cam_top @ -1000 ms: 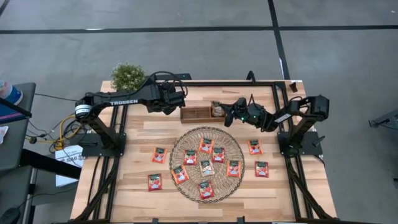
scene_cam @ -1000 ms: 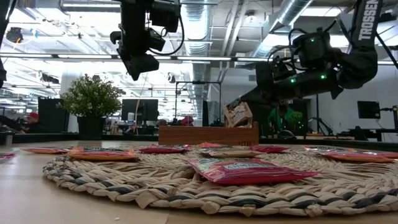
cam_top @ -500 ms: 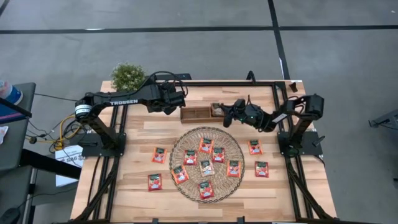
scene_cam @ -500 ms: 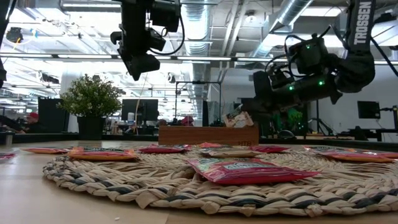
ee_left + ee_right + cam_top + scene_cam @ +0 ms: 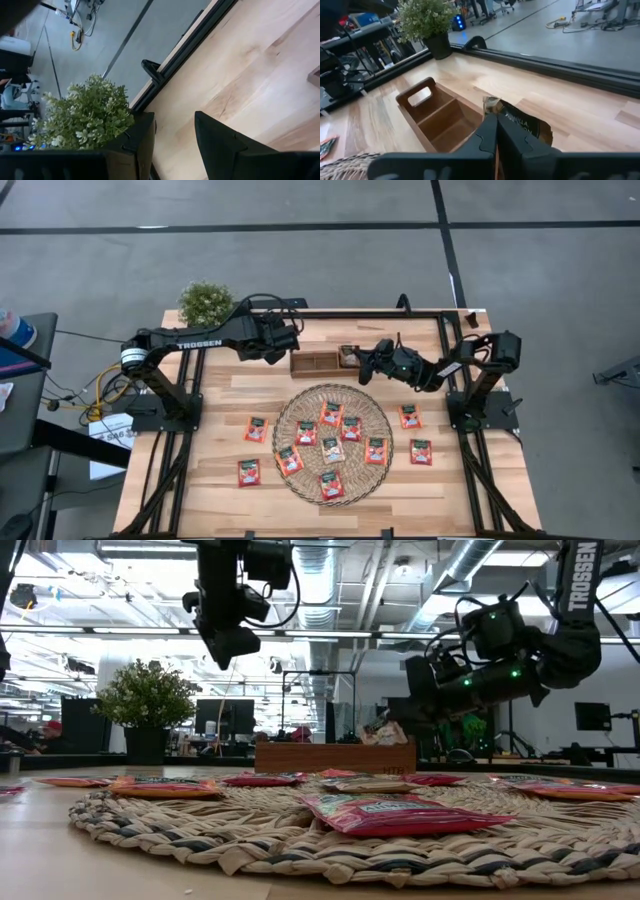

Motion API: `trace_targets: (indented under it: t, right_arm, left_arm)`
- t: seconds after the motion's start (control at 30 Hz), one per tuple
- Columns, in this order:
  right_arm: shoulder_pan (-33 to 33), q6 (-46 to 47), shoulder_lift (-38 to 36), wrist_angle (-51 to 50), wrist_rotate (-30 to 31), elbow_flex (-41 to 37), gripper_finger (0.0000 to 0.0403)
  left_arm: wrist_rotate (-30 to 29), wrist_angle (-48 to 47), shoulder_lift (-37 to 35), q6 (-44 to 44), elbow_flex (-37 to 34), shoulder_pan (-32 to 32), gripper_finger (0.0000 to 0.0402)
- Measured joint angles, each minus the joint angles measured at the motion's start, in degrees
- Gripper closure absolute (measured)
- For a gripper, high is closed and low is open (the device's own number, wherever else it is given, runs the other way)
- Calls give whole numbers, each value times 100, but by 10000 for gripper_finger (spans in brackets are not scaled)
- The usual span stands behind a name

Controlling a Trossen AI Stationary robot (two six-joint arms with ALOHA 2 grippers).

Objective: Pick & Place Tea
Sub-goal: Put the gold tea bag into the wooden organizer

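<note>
Moved since a second ago: right end effector (image 5: pixel 352 358) has carried its pale sachet (image 5: pixel 347 356) lower into the right-hand compartment of the wooden tray (image 5: pixel 315 363); left arm has not shifted.

High view, right arm: end effector sits over the right end of the tray, at the far side of the worktop (image 5: pixel 220 395).
High view, left arm: left end effector (image 5: pixel 290 340) hangs just left of the tray, beside the potted plant (image 5: pixel 205 302).
High view, tea: seven sachets (image 5: pixel 331 415) lie on the round woven mat (image 5: pixel 287 432); two lie left of the mat and two right of it, flat on the worktop.

Low view, tray: pale sachet pokes up over the right part of the tray's rim, under the right end effector.
Low view, near: a red sachet lies on the mat's near edge.

Left wrist view: fingers (image 5: pixel 220 142) stand apart with nothing between them, bare worktop beyond.

Right wrist view: fingers (image 5: pixel 487 135) are pressed together, clamped on the pale sachet, which stands in the tray's end compartment.
</note>
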Motion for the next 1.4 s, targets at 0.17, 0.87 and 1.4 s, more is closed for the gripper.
trace_targets:
  t: [0.17, 0.87, 1.4]
  right_arm:
    - [0, 0, 0, -21, -3, 0, 365]
    - [-224, -847, -758, -2068, -325, 770, 317]
    - [-488, -2062, -785, -5452, -574, 2186, 356]
  left_arm:
    - [0, 125, 0, 135, 0, 0, 269]
    - [17, 255, 0, 159, 0, -1, 269]
    - [15, 398, 0, 159, 0, 0, 269]
